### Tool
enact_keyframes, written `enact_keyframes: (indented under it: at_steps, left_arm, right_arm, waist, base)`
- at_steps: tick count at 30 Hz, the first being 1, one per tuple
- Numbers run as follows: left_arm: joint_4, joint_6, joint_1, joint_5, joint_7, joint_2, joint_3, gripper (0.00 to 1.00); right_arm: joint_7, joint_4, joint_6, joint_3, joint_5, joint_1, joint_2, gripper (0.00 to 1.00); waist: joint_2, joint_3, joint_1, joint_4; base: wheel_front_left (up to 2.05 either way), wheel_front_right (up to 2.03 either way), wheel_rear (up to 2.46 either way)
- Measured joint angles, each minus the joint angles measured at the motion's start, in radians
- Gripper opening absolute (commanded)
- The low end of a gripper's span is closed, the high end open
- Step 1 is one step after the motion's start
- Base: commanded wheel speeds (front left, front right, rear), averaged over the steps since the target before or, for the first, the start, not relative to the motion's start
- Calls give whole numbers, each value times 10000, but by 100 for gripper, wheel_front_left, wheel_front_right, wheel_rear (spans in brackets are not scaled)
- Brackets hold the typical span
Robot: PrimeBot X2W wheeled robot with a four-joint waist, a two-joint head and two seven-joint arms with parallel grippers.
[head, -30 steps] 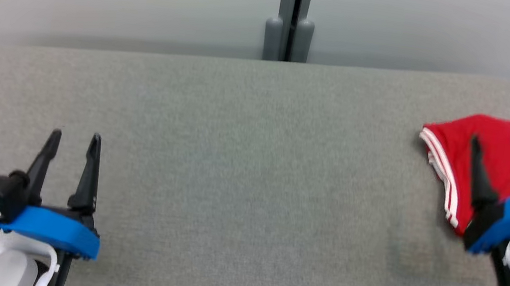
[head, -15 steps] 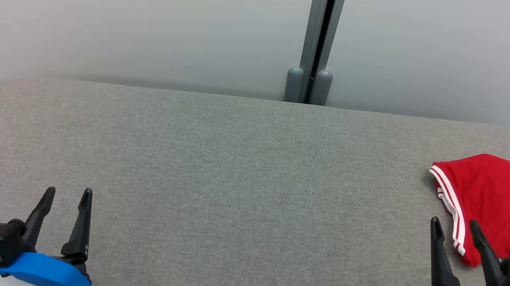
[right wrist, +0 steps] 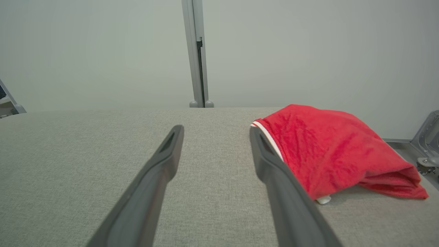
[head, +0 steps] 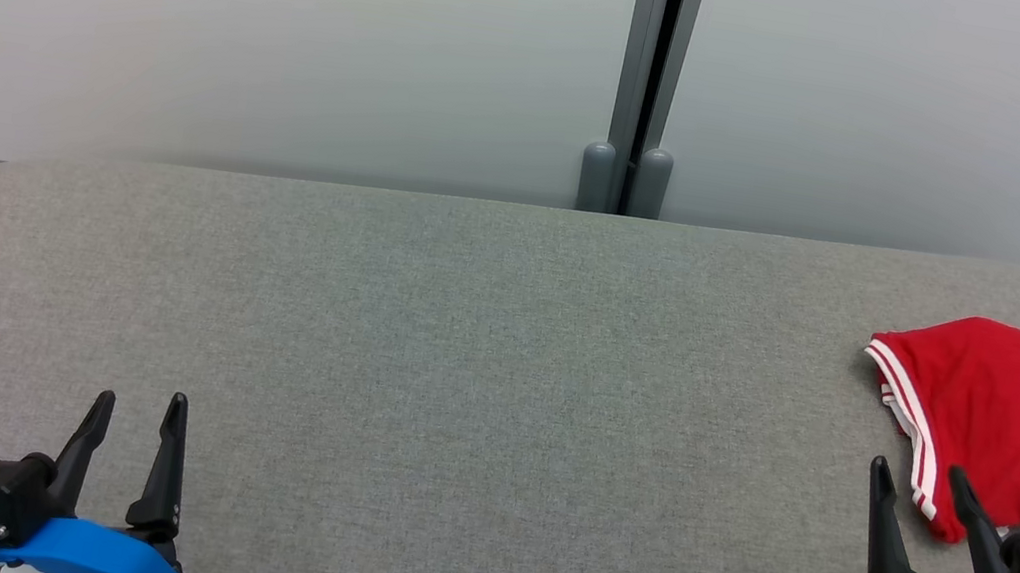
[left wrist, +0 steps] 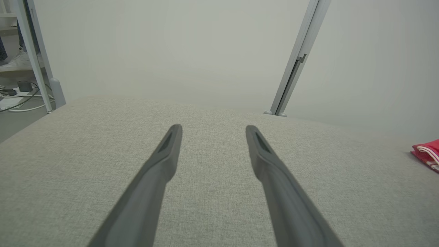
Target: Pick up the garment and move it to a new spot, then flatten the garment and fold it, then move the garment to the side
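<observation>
**Both grippers hanging open, garment lying at the right end**

The garment (head: 1017, 413) is lying in a compact red bundle at the far right end of the grey padded surface (head: 497, 376), with its white-and-red striped trim running along the edge that is facing the middle. A small white tag (right wrist: 324, 200) is peeking out from under its near edge.

The left gripper (head: 142, 397) is sitting at the lower left of the head view, its two dark fingers pointing away from the robot toward the pale wall (head: 257, 16) and spreading apart with nothing between them. It is hovering low over bare fabric, well apart from the garment.

The right gripper (head: 919, 469) is sitting at the lower right, leaning slightly leftward, its fingers likewise parted and gripping nothing. Its outer finger is reaching up just beside the garment's near corner, and in the right wrist view that finger is overlapping the striped edge; whether it is touching the cloth cannot be told. Its inner finger is pointing over bare surface.

A grey post (head: 648, 75) is rising behind the far edge.
</observation>
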Motion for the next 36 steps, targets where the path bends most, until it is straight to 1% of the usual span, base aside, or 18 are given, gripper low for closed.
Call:
enact_keyframes:
  at_steps: [11,12,14,19,36]
  left_arm:
    - [167,-205,-2,6,0,-17,52,100]
    - [171,-213,-3,4,0,-17,54,0]
    - [242,-228,31,-8,13,-52,23,0]
    - [598,-228,437,-98,102,-343,-77,0]
    - [249,-297,363,-2464,907,-727,604,0]
  right_arm:
    - [-19,92,0,2,-54,-1,111,100]
    - [-67,107,0,21,-31,-1,115,0]
    - [-90,236,0,35,-2,9,125,0]
    - [-12,717,0,21,81,131,186,0]
    - [270,842,0,12,3321,111,199,0]
  waist:
    - [0,-6,0,-30]
    - [0,-5,0,-33]
    - [0,-6,0,-35]
    - [0,-4,0,-35]
    - [0,25,0,-35]
  base:
    - [0,0,0]
    - [0,0,0]
    - [0,0,0]
    - [0,0,0]
    - [0,0,0]
